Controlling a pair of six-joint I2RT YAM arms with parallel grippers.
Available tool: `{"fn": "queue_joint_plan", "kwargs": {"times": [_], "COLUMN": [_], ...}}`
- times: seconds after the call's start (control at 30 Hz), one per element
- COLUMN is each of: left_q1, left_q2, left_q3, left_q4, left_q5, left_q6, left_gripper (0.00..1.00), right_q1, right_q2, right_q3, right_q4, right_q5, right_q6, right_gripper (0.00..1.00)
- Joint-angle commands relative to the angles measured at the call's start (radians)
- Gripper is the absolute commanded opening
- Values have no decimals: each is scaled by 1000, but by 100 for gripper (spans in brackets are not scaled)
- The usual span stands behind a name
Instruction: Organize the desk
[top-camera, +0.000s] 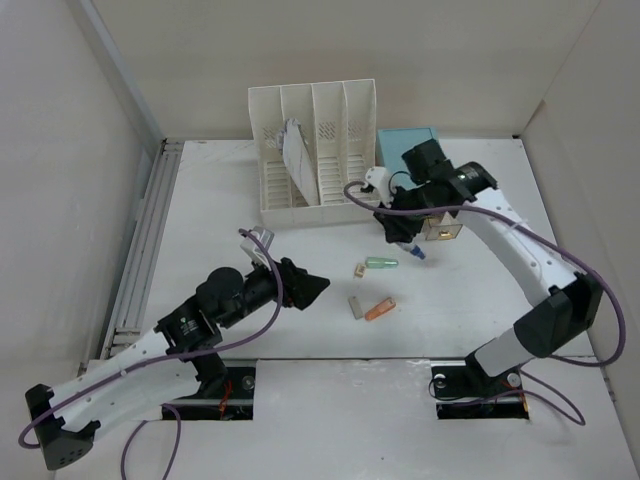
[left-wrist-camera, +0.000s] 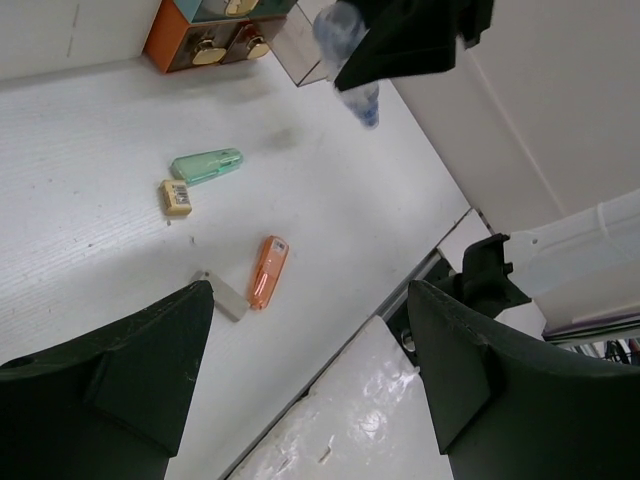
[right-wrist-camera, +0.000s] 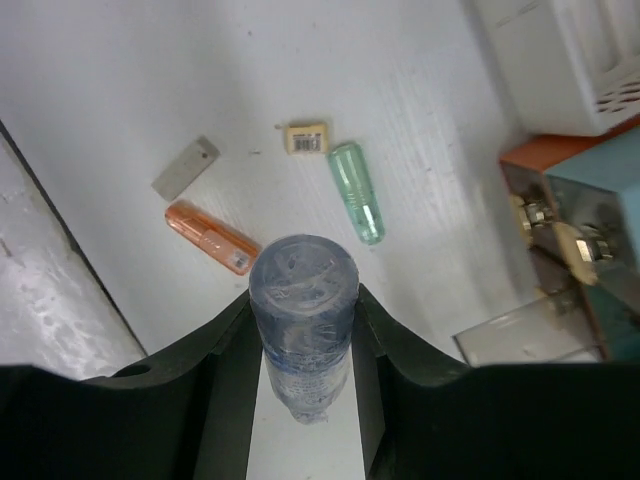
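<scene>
The desk (top-camera: 220, 210) is seen as a flat white top, walled in white, w/ a grey rail (top-camera: 140, 250) along its left edge in the top view. Near centre, four small items are laid loosely. A green capped pen-like item (top-camera: 381, 263) is set w/ a beige eraser (top-camera: 359, 268) just beside one end. Nearer the arms, a grey flat tab (top-camera: 354, 306) is laid next to an orange capped item (top-camera: 380, 309). The two pairs are near each other but apart.

At the back a white file rack (top-camera: 315, 150) is stood upright, w/ a sheet of paper (top-camera: 297, 155) leaned in one slot. A light-blue drawer box (top-camera: 405, 145) is placed at the rack's right end; touching or not can't be told. A clear drawer (right-wrist-camera: 520, 335) is seen sticking out at its front.

The R gripper (top-camera: 405, 235) is held above the desk in front of the box, btwn box & green item. In its wrist view a bluish translucent tube (right-wrist-camera: 303, 290) is clamped btwn the fingers (right-wrist-camera: 225, 350), pressed from both sides & lifted off the surface.

The L gripper (top-camera: 305, 287) is poised high over the desk, left of the small items. Its jaws are spread wide, w/ nothing held.
</scene>
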Motion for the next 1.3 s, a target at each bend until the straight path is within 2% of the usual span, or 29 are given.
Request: {"fn": "queue_joint_plan", "kwargs": {"times": [0.0, 0.07, 0.17, 0.37, 0.6, 0.73, 1.1, 1.27], "left_q1": [-6, -6, -6, -6, -6, -6, -6, -6], "left_q2": [6, 6, 17, 53, 63, 63, 72, 72], "left_q3": [64, 64, 64, 73, 73, 73, 73, 73], "left_q4": [36, 36, 36, 47, 56, 56, 65, 65], "left_q5": [12, 12, 12, 12, 22, 22, 22, 22], "left_q6": [15, 5, 5, 5, 5, 5, 5, 5], "left_gripper": [76, 76, 76, 76, 76, 76, 76, 76], "right_q1": [-94, -169, -244, -256, -288, -360, -493, -529], "right_q2": [-80, -99, -108, -108, -117, -108, -32, 22], "right_q3": [56, 56, 56, 47, -15, -48, -57, -39], "right_q4": [6, 41, 31, 11, 110, 140, 149, 106], "right_q5": [-148, -221, -338, -395, -386, -412, -527, -577], "right_q6": [-157, -214, -422, -701, -743, -774, -808, -883], "right_gripper": [0, 0, 0, 0, 0, 0, 0, 0]}}
